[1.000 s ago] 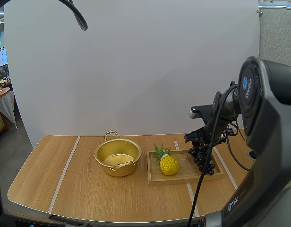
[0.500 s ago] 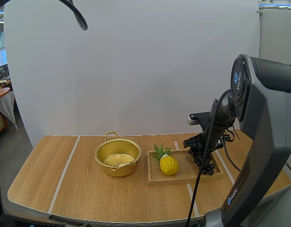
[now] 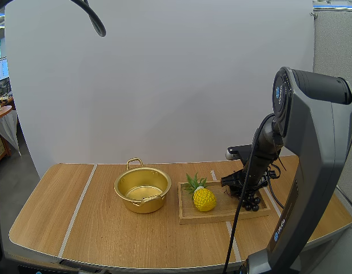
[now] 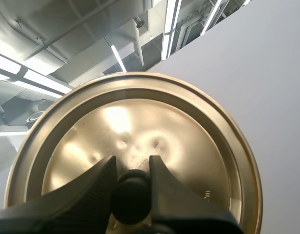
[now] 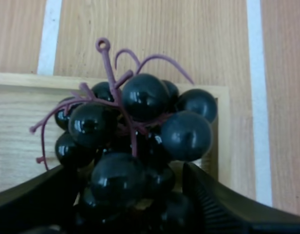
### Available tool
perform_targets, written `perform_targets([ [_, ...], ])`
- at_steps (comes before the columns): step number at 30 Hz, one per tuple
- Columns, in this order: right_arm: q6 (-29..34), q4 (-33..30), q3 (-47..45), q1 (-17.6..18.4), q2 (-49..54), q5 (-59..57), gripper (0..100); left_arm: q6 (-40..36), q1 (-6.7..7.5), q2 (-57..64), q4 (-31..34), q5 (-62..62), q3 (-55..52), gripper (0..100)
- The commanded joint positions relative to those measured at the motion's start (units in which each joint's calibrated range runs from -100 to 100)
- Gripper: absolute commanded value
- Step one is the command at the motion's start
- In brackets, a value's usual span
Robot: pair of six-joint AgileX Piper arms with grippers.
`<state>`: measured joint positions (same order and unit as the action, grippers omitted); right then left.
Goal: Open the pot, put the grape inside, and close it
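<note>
The gold pot (image 3: pixel 143 191) stands open on the table, left of a wooden tray (image 3: pixel 222 212). A bunch of dark grapes (image 3: pixel 253 202) lies at the tray's right end. My right gripper (image 3: pixel 240 185) is down over the bunch. In the right wrist view the grapes (image 5: pixel 142 97) rest on the tray (image 5: pixel 23 126), and my right gripper (image 5: pixel 128 170) is open with one finger on each side of them. In the left wrist view my left gripper (image 4: pixel 132 168) is shut on the black knob (image 4: pixel 132 197) of the gold lid (image 4: pixel 140 126), held up away from the table.
A yellow toy pineapple (image 3: pixel 204 198) lies on the tray's left half, between the pot and the grapes. Bare tabletop (image 3: pixel 62 211) stretches to the left of the pot and along the front edge.
My right gripper has come down and slightly forward onto the grape bunch. The pot, tray and pineapple have stayed put.
</note>
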<state>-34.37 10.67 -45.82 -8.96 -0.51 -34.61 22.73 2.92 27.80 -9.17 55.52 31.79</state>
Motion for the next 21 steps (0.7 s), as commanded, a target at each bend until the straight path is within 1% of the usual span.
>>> perform_targets([
  [1, -0.65, 0.2, 0.29, -0.12, -0.91, 1.33, 100, -0.47, 0.16, 0.31, 0.46, -1.81, 0.44, 0],
  [4, -0.65, 0.2, 0.29, -0.12, -0.8, 1.14, 100, -0.47, 0.16, 0.31, 0.46, -1.81, 0.44, 0],
  [5, -0.65, 0.2, 0.29, -0.12, -0.8, 1.04, 88, -0.47, 0.16, 0.31, 0.46, -1.81, 0.44, 0],
  [6, -0.65, 0.2, 0.29, -0.12, -0.8, 0.38, 70, -0.47, 0.16, 0.31, 0.46, -1.81, 0.44, 0],
  [7, -0.65, 0.2, 0.29, -0.12, -0.8, 0.12, 50, -0.47, 0.16, 0.31, 0.46, -1.81, 0.44, 0],
  [8, -0.65, 0.31, 0.29, -0.12, -0.8, -0.39, 24, -0.47, 0.16, 0.31, 0.46, -1.81, 0.44, 0],
  [9, -0.65, 0.31, 0.29, -0.12, -0.8, -0.82, 5, -0.47, 0.16, 0.31, 0.46, -1.81, 0.44, 0],
  [10, -0.65, 0.31, 0.29, -0.12, -0.8, -1.16, 0, -0.47, 0.16, 0.31, 0.46, -1.81, 0.44, 0],
  [16, -0.65, 0.31, 0.29, -0.12, 1.21, -1.34, 0, -0.47, 0.16, 0.31, 0.46, -1.81, 0.44, 0],
  [21, -0.65, 0.31, 0.29, -0.12, 8.69, -1.73, 0, -0.47, 0.16, 0.31, 0.46, -1.81, 0.44, 0],
])
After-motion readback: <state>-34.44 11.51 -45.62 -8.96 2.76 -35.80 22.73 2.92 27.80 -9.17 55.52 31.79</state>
